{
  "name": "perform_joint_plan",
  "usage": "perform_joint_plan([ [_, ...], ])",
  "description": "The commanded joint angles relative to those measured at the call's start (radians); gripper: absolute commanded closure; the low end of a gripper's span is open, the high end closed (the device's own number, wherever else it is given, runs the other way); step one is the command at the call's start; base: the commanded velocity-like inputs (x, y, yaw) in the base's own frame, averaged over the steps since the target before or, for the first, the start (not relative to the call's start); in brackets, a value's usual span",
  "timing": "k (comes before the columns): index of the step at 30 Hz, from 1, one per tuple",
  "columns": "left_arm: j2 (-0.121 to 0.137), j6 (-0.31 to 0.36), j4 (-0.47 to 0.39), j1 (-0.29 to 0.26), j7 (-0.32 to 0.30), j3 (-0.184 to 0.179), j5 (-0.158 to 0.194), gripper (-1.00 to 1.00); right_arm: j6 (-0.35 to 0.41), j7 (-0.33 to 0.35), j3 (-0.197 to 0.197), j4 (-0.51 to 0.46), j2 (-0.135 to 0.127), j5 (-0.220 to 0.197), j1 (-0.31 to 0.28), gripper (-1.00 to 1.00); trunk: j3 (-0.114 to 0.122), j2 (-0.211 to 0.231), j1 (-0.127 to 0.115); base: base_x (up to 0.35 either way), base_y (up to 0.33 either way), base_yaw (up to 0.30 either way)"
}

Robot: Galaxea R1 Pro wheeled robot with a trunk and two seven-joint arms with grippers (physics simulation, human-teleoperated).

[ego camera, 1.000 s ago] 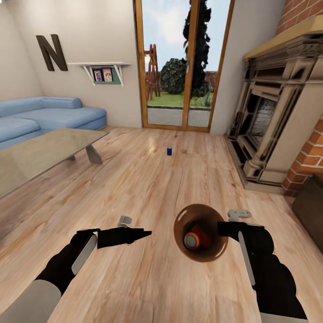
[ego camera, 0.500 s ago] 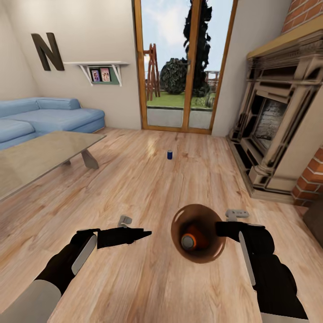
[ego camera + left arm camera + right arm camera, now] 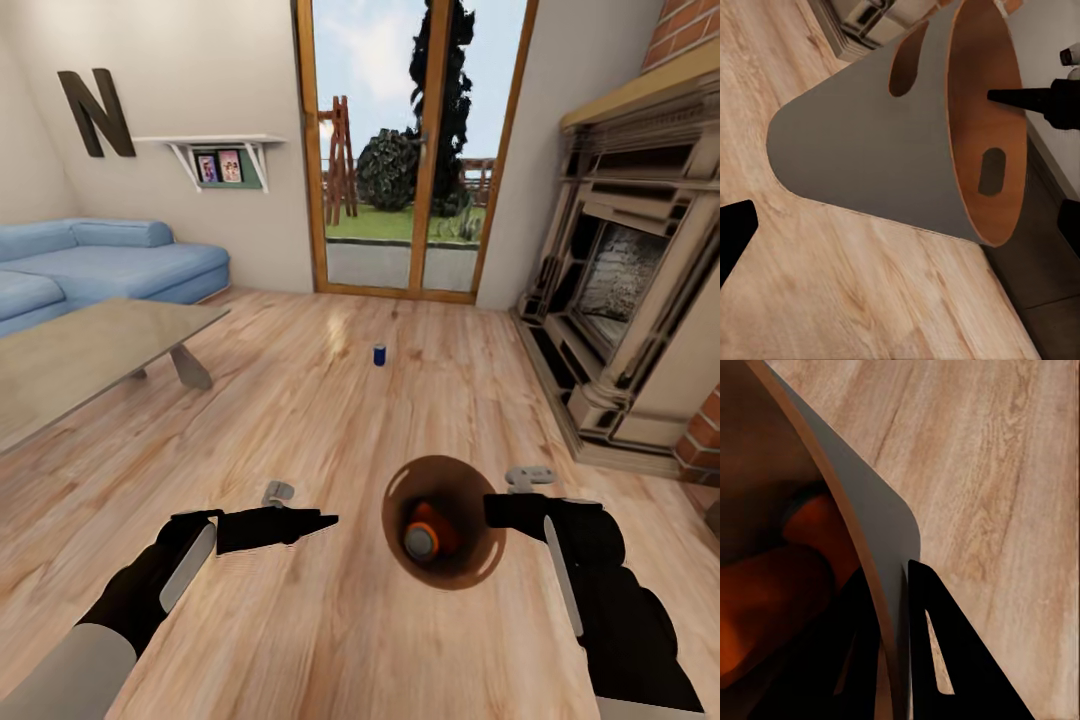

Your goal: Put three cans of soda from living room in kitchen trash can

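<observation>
Your right gripper (image 3: 497, 512) is clamped on the rim of the tash can (image 3: 470, 570): in the right wrist view one black finger (image 3: 945, 652) lies against the grey outer wall (image 3: 881, 547) and the other sits inside, with the thin wall pinched between them. The bin hangs from those fingers above the light wood floor (image 3: 330, 420), its copper-brown mouth turned up toward the head camera. Down inside it, just beyond your inner fingertip, lies an orange can of soda (image 3: 428, 530) with its silver-grey end showing; the right wrist view shows orange shapes (image 3: 772, 592) low in the bin, though how many cans they make up you cannot tell from there. Your left gripper (image 3: 325, 519) is held out beside the bin, its tips pointing at the bin's wall but well short of touching it; its fingers are spread wide open and hold nothing. Well ahead of both sets of fingers, the dark blue can (image 3: 380, 354) stands upright on the floor, between you and the wood-framed glass doors (image 3: 415, 150). Off past your left fingers sit the grey-topped coffee table (image 3: 70, 350) and the light-blue sofa (image 3: 110, 260); off past your right fingers stands the fireplace (image 3: 620, 290).
</observation>
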Motion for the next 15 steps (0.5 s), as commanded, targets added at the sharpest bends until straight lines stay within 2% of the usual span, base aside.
perform_joint_plan([
  [1, 0.0, 0.0, -0.001, 0.0, 0.0, 0.0, -0.001, -1.0, 0.001, 0.004, 0.0, 0.0, 0.0, -0.014, -0.001, 1.0, 0.0, 0.0, 0.0, 0.337, 0.0, 0.0],
  [15, 0.0, 0.0, -0.004, 0.0, 0.0, 0.0, -0.001, -1.0, 0.001, 0.004, 0.0, 0.0, -0.001, -0.014, -0.001, 1.0, 0.0, 0.0, 0.0, 0.337, 0.0, 0.0],
])
